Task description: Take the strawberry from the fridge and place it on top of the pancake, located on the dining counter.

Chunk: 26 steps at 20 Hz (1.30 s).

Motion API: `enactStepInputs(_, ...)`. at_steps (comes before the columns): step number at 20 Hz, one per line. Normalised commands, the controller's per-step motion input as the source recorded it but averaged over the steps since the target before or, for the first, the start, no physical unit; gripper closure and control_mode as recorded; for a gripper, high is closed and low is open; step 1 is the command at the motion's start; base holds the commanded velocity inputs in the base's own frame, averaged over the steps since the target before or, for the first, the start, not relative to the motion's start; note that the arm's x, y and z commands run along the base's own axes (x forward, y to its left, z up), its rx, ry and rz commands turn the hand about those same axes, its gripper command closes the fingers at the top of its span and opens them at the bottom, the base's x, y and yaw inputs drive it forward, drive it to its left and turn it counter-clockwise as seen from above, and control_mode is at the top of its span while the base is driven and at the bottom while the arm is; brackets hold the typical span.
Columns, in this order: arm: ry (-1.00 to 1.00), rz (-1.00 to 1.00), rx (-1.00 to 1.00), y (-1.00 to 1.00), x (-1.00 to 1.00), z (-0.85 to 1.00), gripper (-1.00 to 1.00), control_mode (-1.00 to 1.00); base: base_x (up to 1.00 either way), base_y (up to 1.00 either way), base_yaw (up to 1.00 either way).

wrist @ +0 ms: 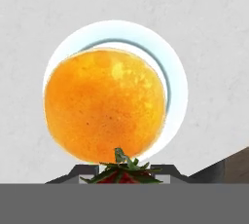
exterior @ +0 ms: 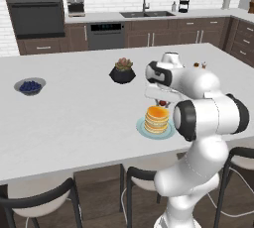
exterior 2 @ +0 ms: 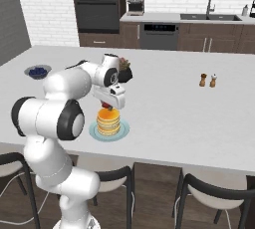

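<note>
My gripper [exterior 2: 108, 106] hangs just above the pancake [exterior 2: 108, 121], a golden-orange stack on a pale blue-green plate [exterior 2: 122, 132] near the front edge of the white dining counter [exterior 2: 174, 113]. It is shut on the strawberry [wrist: 124, 173], whose red body and green top show between the finger tips in the hand view. From the hand, the pancake [wrist: 104, 105] lies straight below on its plate [wrist: 176, 96]. In the left base view the gripper [exterior: 162, 104] sits over the back of the pancake [exterior: 157, 119], with the strawberry a small red spot. The fridge is out of view.
A grey bowl of blueberries [exterior: 30, 86] stands at the counter's left. A black pot with a plant [exterior: 122, 71] is just behind the pancake. Salt and pepper shakers [exterior 2: 207, 80] stand to the right. Black-framed stools [exterior 2: 209, 198] line the counter's near side.
</note>
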Motion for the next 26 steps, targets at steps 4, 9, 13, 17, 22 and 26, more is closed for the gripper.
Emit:
enactStepInputs(4, 0.02, 0.0, 0.0, -0.02, 0.37, -0.31, 1.0, -1.0, 0.0, 0.0, 0.0)
enactStepInputs(9, 0.0, 0.0, 0.0, 0.0, 0.0, -0.17, 1.0, -1.0, 0.0, 0.0, 0.0)
enactStepInputs(13, 0.0, 0.0, -0.01, 0.0, 0.01, -0.33, 1.0, -1.0, 0.0, 0.0, 0.0)
enactStepInputs(17, 0.0, 0.0, -0.02, 0.0, 0.0, -0.3, 1.0, -1.0, 0.0, 0.0, 0.0)
enactStepInputs(22, 0.0, 0.0, -0.04, 0.02, 0.04, -0.34, 1.0, -1.0, 0.0, 0.0, 0.0)
enactStepInputs(26, 0.0, 0.0, -0.05, 0.0, 0.01, -0.33, 1.0, -1.0, 0.0, 0.0, 0.0)
